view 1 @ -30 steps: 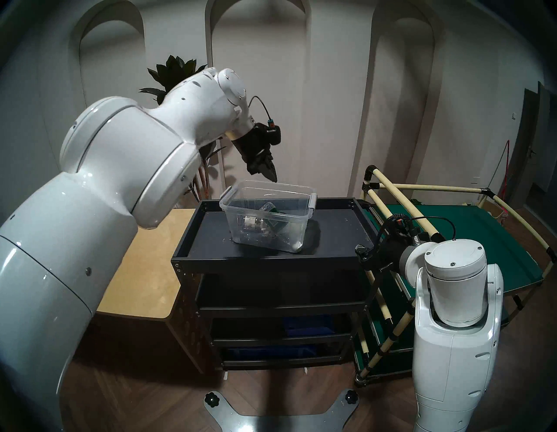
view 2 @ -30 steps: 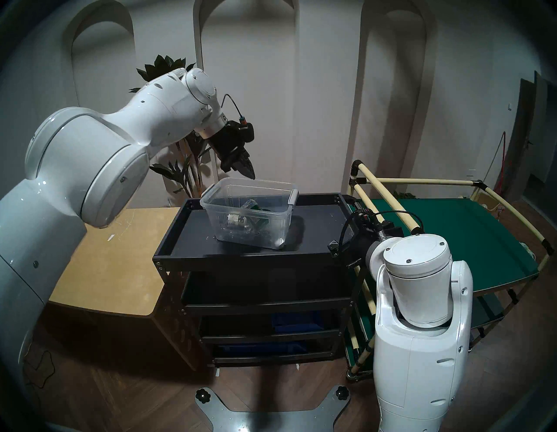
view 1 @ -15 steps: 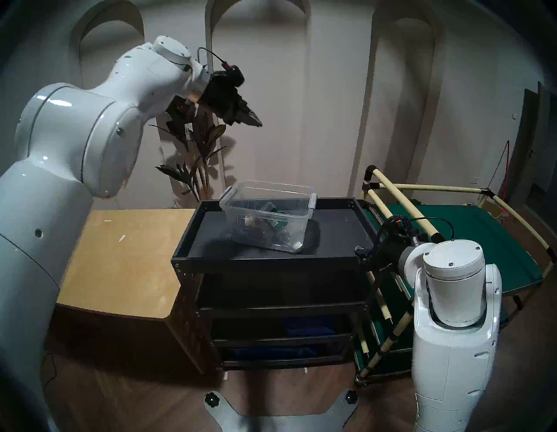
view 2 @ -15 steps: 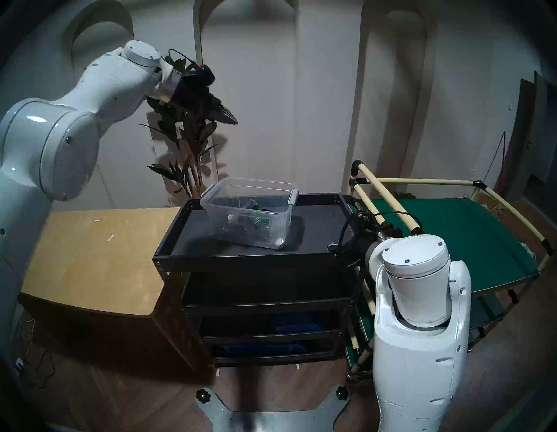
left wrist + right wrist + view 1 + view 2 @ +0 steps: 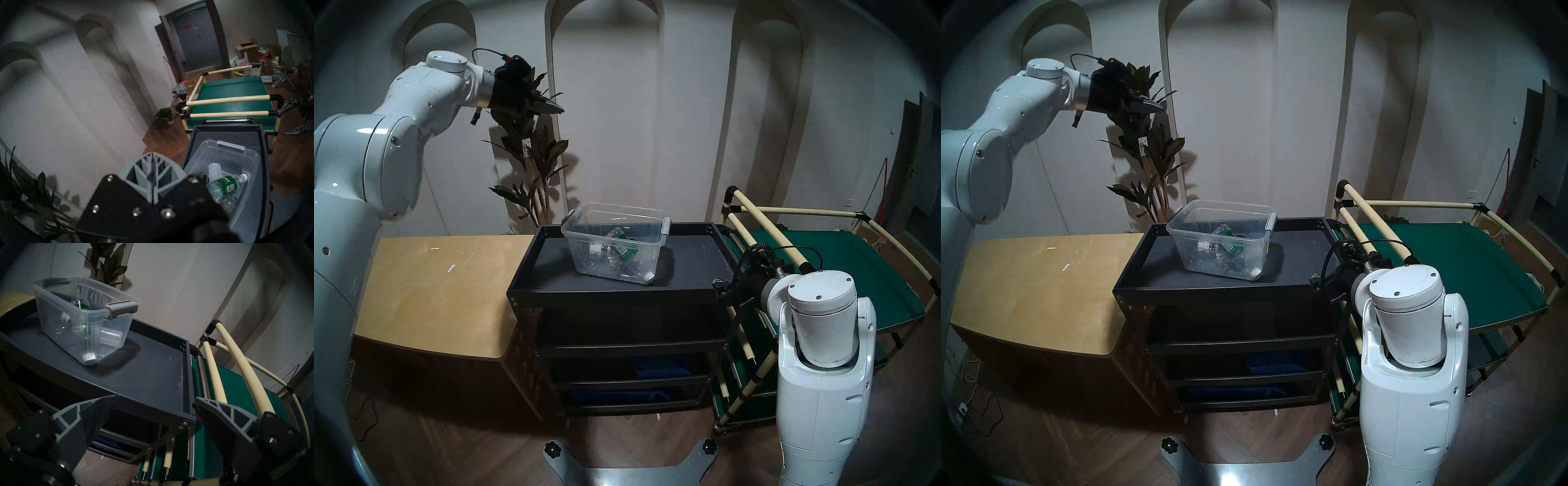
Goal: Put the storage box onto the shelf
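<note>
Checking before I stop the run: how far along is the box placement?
Looks done: the storage box sits flat on the shelf top tray, slightly skewed, nothing touching it. In hand: nothing; the left gripper is shut and empty, raised by the plant, and the right gripper is open beside the shelf's corner. Left: at most parking the arms.

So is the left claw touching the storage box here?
Apart. In the head view the left claw is raised by the plant, clear air between it and the storage box on the shelf.
</note>
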